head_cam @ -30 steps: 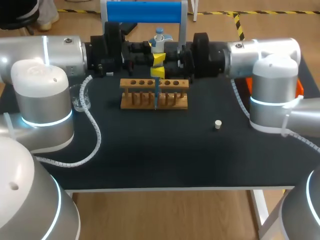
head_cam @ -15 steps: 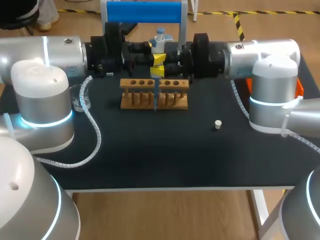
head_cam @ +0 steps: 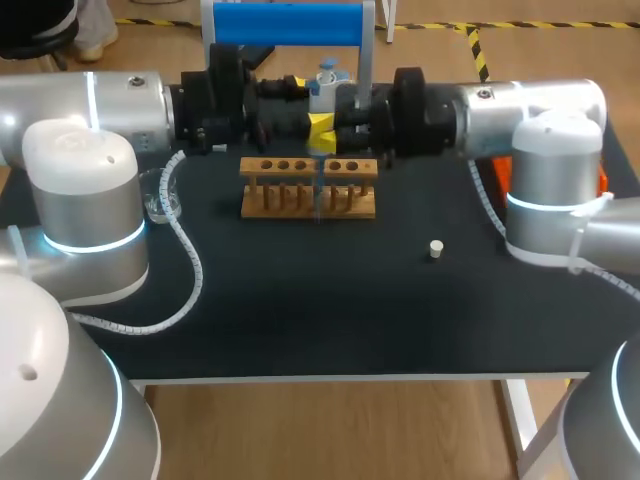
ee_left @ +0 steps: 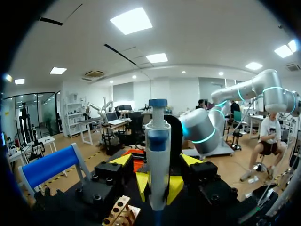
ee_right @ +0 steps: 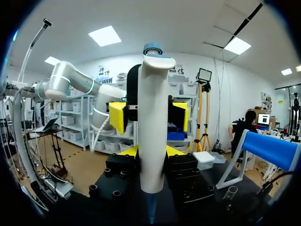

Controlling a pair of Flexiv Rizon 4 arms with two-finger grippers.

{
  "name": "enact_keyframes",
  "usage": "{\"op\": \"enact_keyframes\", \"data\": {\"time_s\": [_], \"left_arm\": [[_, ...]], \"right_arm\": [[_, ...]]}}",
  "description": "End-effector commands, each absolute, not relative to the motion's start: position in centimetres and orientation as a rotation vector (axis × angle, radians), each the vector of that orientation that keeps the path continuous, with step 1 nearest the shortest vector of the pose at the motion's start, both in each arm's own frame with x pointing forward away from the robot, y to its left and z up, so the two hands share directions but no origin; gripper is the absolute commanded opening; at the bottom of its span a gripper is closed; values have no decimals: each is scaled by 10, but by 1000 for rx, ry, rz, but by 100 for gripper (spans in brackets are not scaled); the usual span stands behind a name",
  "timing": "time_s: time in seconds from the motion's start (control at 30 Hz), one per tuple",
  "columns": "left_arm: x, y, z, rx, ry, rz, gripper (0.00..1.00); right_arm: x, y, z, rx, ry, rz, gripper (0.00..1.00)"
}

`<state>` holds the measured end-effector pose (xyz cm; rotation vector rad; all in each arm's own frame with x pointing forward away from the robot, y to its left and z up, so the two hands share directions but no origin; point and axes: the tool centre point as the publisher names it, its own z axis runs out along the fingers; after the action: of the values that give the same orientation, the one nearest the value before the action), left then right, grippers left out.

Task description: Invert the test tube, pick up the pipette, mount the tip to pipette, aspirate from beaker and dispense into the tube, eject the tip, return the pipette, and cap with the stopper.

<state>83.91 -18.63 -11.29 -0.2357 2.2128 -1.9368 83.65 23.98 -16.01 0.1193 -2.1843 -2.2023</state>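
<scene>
The white pipette with its blue tip hangs upright above the wooden tube rack. My right gripper is shut on its body; both yellow tips press its sides in the right wrist view and the left wrist view. My left gripper faces it from the other side, open, with its fingers spread wide of the pipette. I cannot tell whether the blue tip enters a tube. The beaker stands at the left, and the white stopper lies right of the rack.
A blue-topped pipette stand rises at the table's back edge behind the grippers. An orange box shows behind my right arm. A white coiled cable trails across the mat from my left arm.
My right gripper closed on the pipette, then my left gripper opened and let it go. The pipette and right gripper shifted slightly to the right.
</scene>
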Motion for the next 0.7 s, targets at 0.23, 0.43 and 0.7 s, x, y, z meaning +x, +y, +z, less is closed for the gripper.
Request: {"op": "enact_keyframes", "data": {"time_s": [0.23,0.43,0.7], "left_arm": [[839,-187,-114,-237,2206,-1939,100],[839,-187,-114,-237,2206,-1939,100],[839,-187,-114,-237,2206,-1939,100]], "right_arm": [[852,167,-162,193,-2177,-2155,0],[866,116,-158,241,-2146,-2148,0],[885,51,-147,299,-2090,-2165,0]]}}
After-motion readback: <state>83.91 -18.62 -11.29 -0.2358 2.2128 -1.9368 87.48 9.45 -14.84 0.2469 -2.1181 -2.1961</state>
